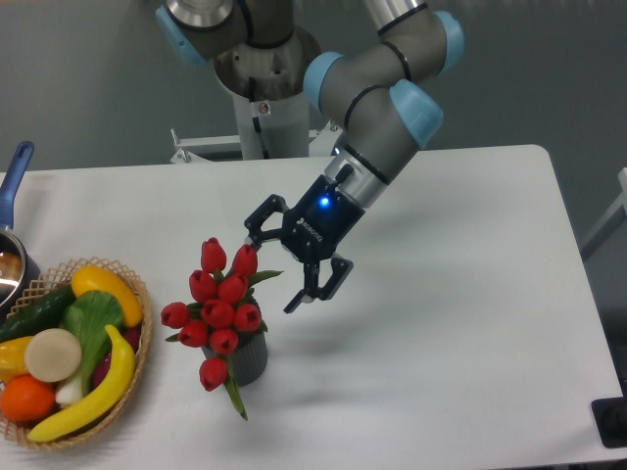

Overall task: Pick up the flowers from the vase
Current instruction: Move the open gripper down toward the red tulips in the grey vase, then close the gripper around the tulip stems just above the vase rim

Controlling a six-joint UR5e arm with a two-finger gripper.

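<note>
The flowers (220,304), a bunch of red tulip buds with green leaves, stand in the small dark grey ribbed vase (251,360) at the front left of the white table. The buds spread wider than the vase and hide its mouth. One bud and a leaf hang down over the vase's front. My gripper (274,274) is open just to the upper right of the bunch, tilted down and left. One fingertip (254,238) is close to the topmost buds, the other (296,305) is to their right. It holds nothing.
A wicker basket (145,338) with a banana, an orange, a cucumber and other fruit and vegetables sits at the left front edge. A blue-handled metal pot (14,171) stands at the far left edge. The arm's base stands behind the table.
</note>
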